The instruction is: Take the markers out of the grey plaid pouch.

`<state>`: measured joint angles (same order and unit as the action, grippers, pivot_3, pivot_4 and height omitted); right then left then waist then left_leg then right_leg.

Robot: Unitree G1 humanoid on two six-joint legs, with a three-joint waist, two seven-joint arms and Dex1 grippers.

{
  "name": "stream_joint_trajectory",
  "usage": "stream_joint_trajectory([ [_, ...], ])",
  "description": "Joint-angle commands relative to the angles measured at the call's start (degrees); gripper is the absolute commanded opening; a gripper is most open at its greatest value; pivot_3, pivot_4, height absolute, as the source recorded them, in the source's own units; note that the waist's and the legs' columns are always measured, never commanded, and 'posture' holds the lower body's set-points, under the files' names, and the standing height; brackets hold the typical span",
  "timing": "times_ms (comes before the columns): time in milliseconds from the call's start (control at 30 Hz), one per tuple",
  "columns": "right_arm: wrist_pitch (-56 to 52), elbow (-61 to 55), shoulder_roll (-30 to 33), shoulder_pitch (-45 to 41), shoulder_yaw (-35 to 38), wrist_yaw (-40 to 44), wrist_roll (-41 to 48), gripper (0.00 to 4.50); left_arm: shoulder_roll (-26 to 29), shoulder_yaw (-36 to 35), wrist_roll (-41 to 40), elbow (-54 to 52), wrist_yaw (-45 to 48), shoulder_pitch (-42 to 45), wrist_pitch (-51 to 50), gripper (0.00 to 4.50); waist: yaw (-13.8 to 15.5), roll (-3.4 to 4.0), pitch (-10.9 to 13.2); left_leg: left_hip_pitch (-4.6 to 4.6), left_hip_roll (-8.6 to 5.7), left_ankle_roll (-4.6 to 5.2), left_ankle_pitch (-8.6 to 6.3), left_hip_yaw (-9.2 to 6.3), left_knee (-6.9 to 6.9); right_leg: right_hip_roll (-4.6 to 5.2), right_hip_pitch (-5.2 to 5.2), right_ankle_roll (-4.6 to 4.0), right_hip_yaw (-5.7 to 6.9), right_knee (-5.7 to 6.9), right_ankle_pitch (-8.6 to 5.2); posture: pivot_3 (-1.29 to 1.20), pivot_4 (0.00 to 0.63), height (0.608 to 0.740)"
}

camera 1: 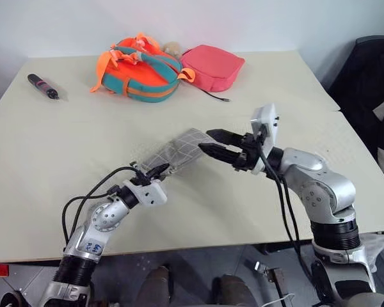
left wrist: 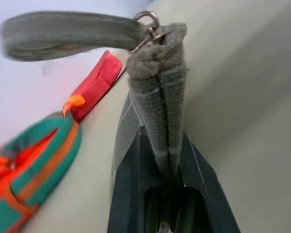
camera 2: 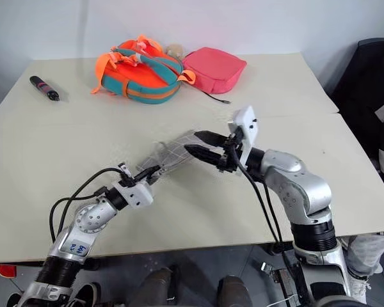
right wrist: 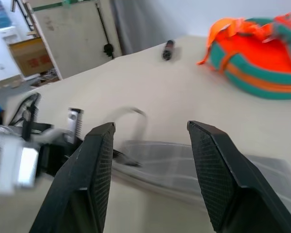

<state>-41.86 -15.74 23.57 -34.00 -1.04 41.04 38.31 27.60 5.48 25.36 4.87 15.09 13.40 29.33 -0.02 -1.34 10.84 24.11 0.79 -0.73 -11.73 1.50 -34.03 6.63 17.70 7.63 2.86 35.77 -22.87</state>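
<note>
The grey plaid pouch [camera 1: 182,150] hangs slanted over the middle of the table [camera 1: 64,160]. My left gripper [camera 1: 159,169] is shut on its near end. In the left wrist view that gripper [left wrist: 162,160] pinches the pouch's folded edge [left wrist: 157,107], and the metal ring [left wrist: 148,17] and grey strap [left wrist: 68,31] stick out past it. My right gripper [camera 1: 205,139] stands open at the pouch's far end, with nothing between its fingers [right wrist: 99,160]. In the right wrist view the pouch [right wrist: 184,165] lies just beyond them. The markers are hidden.
At the back of the table lie an orange and teal backpack [camera 1: 137,70] and a pink pouch [camera 1: 212,66]. A black-and-red pen-like tool [camera 1: 43,86] lies at the back left. A dark chair [camera 1: 371,83] stands off the table's right side.
</note>
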Motion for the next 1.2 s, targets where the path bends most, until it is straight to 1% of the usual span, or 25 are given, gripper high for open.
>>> stream_joint_trajectory([
  [33, 0.24, -2.78, 0.05, -0.46, -1.25, -0.57, -0.83, 2.47, 2.7, 3.13, 8.09, 0.57, -3.1, 1.26, 2.68, 0.0, 0.05, 0.0, 0.0, 0.0, 0.0, 0.01, -0.01, 0.0, 0.0, 0.0, -0.01, 0.0, 0.01, 0.06, 0.0, 0.0, 0.15, 0.74],
  [67, 0.45, -2.79, -0.04, -0.33, -1.49, -0.62, -1.08, 2.47, 4.06, 4.44, 11.83, 0.49, -4.34, 1.6, 4.09, 0.0, 0.1, 0.0, 0.0, -0.01, -0.01, 0.02, -0.01, 0.0, 0.0, 0.01, -0.01, 0.0, 0.02, 0.05, 0.0, 0.0, 0.15, 0.74],
  [133, 1.81, -1.69, 0.72, 0.26, -1.58, 0.13, -2.38, 2.47, 4.6, 4.61, 13.19, 1.01, -6.07, 1.69, 3.25, 0.0, 0.01, 0.07, -0.04, -0.04, -0.02, 0.02, 0.01, 0.01, 0.0, 0.0, -0.01, 0.0, 0.03, 0.0, 0.0, 0.0, 0.15, 0.74],
  [200, 4.45, 0.48, 3.63, 1.7, -1.78, 2.52, -5.2, 2.47, 4.53, 2.9, 9.5, 1.74, -6.65, 1.68, 2.47, 0.0, 0.07, 0.1, -0.06, -0.09, -0.02, 0.06, 0.0, 0.09, 0.0, 0.03, -0.01, 0.0, 0.0, 0.03, 0.0, 0.0, 0.15, 0.74],
  [333, 5.88, 1.78, 5.58, 2.26, -1.47, 4.84, -5.86, 2.47, 4.61, 1.3, 6.39, 1.87, -7.22, 1.63, 0.85, 0.0, -0.06, 0.1, -0.06, -0.09, 0.0, 0.17, -0.05, 0.08, 0.0, 0.05, 0.02, 0.0, -0.02, 0.06, 0.0, 0.0, 0.15, 0.74],
  [500, 3.54, 0.09, 9.38, 4.09, -3.59, 9.67, -5.59, 2.47, 3.87, 1.18, 0.5, 1.01, -5.5, 1.0, 0.24, 0.0, -0.09, 0.1, -0.06, -0.06, 0.05, 0.04, 0.01, 0.11, 0.0, 0.02, 0.11, 0.0, 0.0, 0.11, 0.0, 0.0, 0.15, 0.74],
  [567, -0.52, -2.14, 9.87, 5.22, -3.28, 10.22, -2.27, 2.47, 4.14, 1.26, 0.77, 0.59, -5.47, 0.87, -0.12, 0.0, -0.04, 0.09, -0.06, -0.03, 0.04, 0.05, -0.01, 0.11, 0.0, 0.02, 0.1, 0.0, 0.01, 0.11, 0.0, 0.0, 0.15, 0.74],
  [667, -6.63, -3.87, 7.14, 4.64, -0.24, 6.66, 3.61, 2.47, 4.46, 1.42, 1.34, 0.71, -5.65, 0.92, -0.16, 0.0, -0.09, 0.09, -0.06, -0.02, 0.03, 0.06, 0.0, 0.11, -0.01, 0.02, 0.08, 0.0, 0.03, 0.1, 0.0, 0.0, 0.15, 0.74],
  [733, -10.02, -4.84, 6.11, 5.39, -0.31, 4.35, 5.23, 2.47, 4.61, 1.66, 1.51, 0.76, -5.7, 0.98, 0.26, 0.0, -0.06, 0.09, -0.06, -0.04, 0.04, 0.06, 0.0, 0.12, -0.02, 0.02, 0.09, 0.0, 0.02, 0.1, 0.0, 0.0, 0.15, 0.74],
  [867, -8.82, -6.18, 1.86, 9.65, -3.49, -0.03, 3.31, 2.47, 4.31, 1.93, 1.62, 0.8, -5.89, 1.04, 0.49, 0.0, 0.01, 0.08, -0.06, -0.03, 0.04, 0.05, -0.02, 0.1, -0.01, 0.03, 0.1, 0.0, 0.02, 0.05, 0.0, 0.0, 0.15, 0.74],
  [967, -8.24, -6.45, -0.68, 11.02, -4.52, -2.18, 2.42, 2.47, 4.09, 1.89, 1.54, 0.49, -5.81, 1.13, 0.11, 0.0, -0.04, 0.09, -0.06, -0.01, 0.02, 0.05, -0.02, 0.12, -0.01, 0.03, 0.11, 0.0, 0.01, 0.08, 0.0, 0.0, 0.15, 0.74],
  [1067, -5.85, -4.62, -2.87, 11.8, -6.66, -4.7, -1.16, 2.47, 3.56, 1.98, 0.85, -0.08, -5.39, 1.34, -0.34, 0.0, -0.05, 0.09, -0.06, -0.02, 0.02, 0.05, -0.02, 0.13, -0.02, 0.03, 0.13, 0.0, 0.01, 0.07, 0.0, 0.0, 0.15, 0.74],
  [1200, -5.31, -3.83, -4.67, 12.56, -7.65, -5.05, -2.12, 2.47, 3.03, 2.25, 0.89, -0.65, -5.14, 1.28, -0.85, 0.0, -0.03, 0.09, -0.06, -0.01, 0.02, 0.05, -0.02, 0.13, -0.01, 0.03, 0.18, 0.0, 0.0, 0.09, 0.0, 0.0, 0.15, 0.74],
])
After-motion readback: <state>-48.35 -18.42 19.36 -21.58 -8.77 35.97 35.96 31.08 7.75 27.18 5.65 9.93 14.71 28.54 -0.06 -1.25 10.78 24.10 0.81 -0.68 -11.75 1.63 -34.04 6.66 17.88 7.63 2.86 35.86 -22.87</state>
